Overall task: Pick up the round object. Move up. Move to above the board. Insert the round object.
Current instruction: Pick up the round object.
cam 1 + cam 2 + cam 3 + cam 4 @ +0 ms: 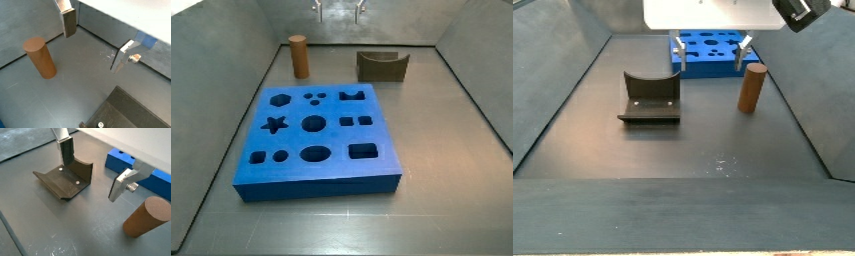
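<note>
Standing upright on the grey surface point(458, 120), long axis vertical, near the far corner of the board point(315, 130) but apart from it: the round object point(299, 56). Hanging above with fingers point(69, 22) spread and nothing between them: the claw point(95, 43). Lying off to one side of the claw, not under it; needing a sideways shift before descending, probably.
</note>
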You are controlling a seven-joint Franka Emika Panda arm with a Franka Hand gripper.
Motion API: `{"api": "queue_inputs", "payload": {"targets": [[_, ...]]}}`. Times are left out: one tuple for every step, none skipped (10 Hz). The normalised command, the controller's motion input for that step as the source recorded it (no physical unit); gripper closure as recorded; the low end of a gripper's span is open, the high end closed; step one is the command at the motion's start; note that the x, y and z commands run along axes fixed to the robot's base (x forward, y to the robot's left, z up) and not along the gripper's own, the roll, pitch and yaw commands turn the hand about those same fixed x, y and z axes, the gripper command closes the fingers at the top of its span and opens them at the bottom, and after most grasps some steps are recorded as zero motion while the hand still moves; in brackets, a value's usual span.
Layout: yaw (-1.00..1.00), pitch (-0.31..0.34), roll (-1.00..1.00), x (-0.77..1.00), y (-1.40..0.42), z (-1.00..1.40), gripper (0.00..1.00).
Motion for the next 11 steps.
{"api": "queue_inputs", "payload": {"targets": [[0.0,0.0,-0.02,0.0,0.03,0.0,0.0],[0.03,0.0,-0.01,0.03,0.0,0.0,0.0],[0.0,0.0,0.0,-0.12,0.0,-0.01,0.0],[0.0,-0.04,0.01,-0.36,-0.05,-0.01,0.0],[0.0,-0.051,0.0,-0.53,-0.03,0.0,0.0],[0.0,-0.089,0.0,-0.61,-0.06,0.0,0.0],[0.0,-0.06,0.0,-0.61,0.0,0.0,0.0],[0.0,-0.031,0.0,-0.55,0.0,0.0,0.0],[0.0,-0.071,0.0,-0.53,0.0,0.0,0.0],[0.0,-0.117,0.0,-0.56,-0.12,-0.03,0.0],[0.11,-0.163,-0.04,-0.58,-0.33,-0.2,0.0]]}}
